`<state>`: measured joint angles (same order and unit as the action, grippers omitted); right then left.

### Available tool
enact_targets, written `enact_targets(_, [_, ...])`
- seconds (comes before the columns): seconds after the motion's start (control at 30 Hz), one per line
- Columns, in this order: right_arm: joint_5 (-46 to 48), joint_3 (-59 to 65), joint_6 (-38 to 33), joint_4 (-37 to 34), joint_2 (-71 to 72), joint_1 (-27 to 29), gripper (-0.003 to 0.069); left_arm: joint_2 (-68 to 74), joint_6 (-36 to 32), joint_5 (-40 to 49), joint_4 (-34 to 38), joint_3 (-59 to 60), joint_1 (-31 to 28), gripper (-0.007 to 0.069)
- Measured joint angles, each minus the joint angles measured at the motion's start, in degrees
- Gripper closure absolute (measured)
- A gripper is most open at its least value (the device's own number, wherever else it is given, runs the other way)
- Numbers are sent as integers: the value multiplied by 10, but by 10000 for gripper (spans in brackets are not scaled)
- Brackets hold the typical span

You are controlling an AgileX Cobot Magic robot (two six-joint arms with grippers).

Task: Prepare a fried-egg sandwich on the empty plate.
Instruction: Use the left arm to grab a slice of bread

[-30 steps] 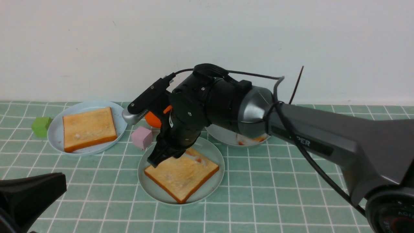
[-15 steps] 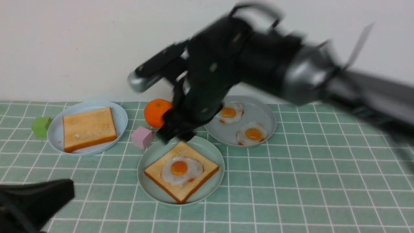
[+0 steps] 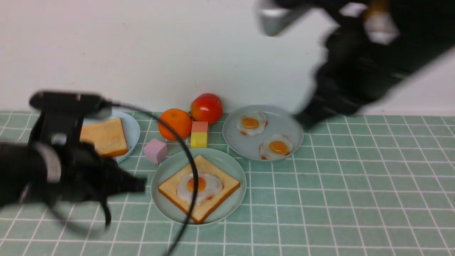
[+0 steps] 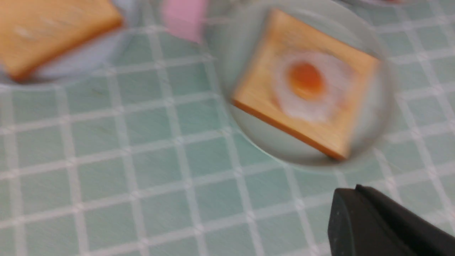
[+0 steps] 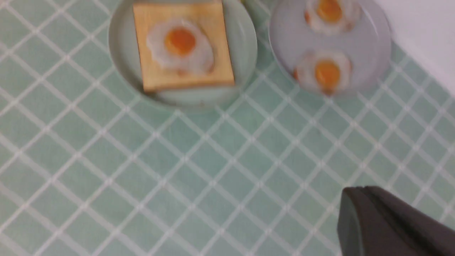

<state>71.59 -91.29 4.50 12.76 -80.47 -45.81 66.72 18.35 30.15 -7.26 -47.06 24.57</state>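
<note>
Status: fried egg [image 3: 199, 185] on toast slice [image 3: 170, 190], mint-green plate [image 3: 233, 208], near centre.
The second toast slice [image 3: 106, 137] sits on the pale blue plate [image 3: 133, 129], far left. My left claw [image 3: 137, 185] hovers just left of the mint-green plate, my right claw [image 3: 304, 119] by the grey plate [image 3: 289, 124]. Both are empty, but blurred, so I cannot tell whether they are open or shut.

My front camera facing forward and down across the table [image 3: 320, 199] to the wall [image 3: 142, 53], left wrist camera close over the mint-green plate [image 4: 256, 138], right wrist higher, all sharing that plate.
</note>
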Motion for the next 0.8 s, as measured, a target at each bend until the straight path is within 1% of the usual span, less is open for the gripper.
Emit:
enact_targets(0.03, [1,28,6,-1,29,0,671,19,-27,0,13,-14,-29,638])
enact_targets(0.07, [1,76,13,-7,76,0,671,64,-94,0,48,-44,-75,638])
enact_targets(0.17, [-12,142,15,-19,145,0,670,145,-239,3,113,-94,-150,638])
enact_targets(0.2, [-16,152,15,-22,157,0,669,177,-278,9,132,-111,-173,638])
enact_targets(0.23, [-18,161,15,-25,168,0,669,183,-288,13,142,-120,-178,638])
enact_targets(0.27, [-22,179,15,-29,191,0,668,235,-364,30,172,-157,-210,638])
enact_targets(0.3, [-24,191,15,-30,209,0,668,273,-420,48,191,-189,-230,638])
enact_targets(0.33, [-24,193,15,-30,212,0,668,279,-429,55,195,-195,-233,638])
enact_targets(0.37, [-24,202,15,-30,230,0,668,327,-498,83,204,-241,-251,638])
enact_targets(0.4, [-24,202,15,-30,230,0,668,333,-514,91,205,-247,-253,638])
enact_targets(0.43, [-19,207,15,-30,247,0,668,375,-566,120,210,-293,-264,638])
enact_targets(0.53, [-14,208,17,-30,268,0,667,441,-627,153,211,-368,-269,617])
enact_targets(0.57, [-14,208,19,-31,275,0,665,459,-641,158,209,-392,-269,592])
enact_targets(0.6, [-14,208,21,-31,277,0,665,463,-643,159,208,-400,-269,587])
enact_targets(0.63, [-13,208,27,-31,287,0,664,487,-661,160,202,-430,-269,540])
enact_targets(0.7, [-10,208,33,-31,297,0,664,508,-673,156,190,-453,-269,462])
enact_targets(0.73, [-10,208,33,-31,298,0,664,511,-675,156,188,-455,-269,454])
enact_targets(0.77, [-6,208,37,-31,303,0,662,518,-679,153,181,-461,-269,419])
enact_targets(0.8, [1,208,43,-31,309,0,660,528,-689,146,168,-466,-269,341])
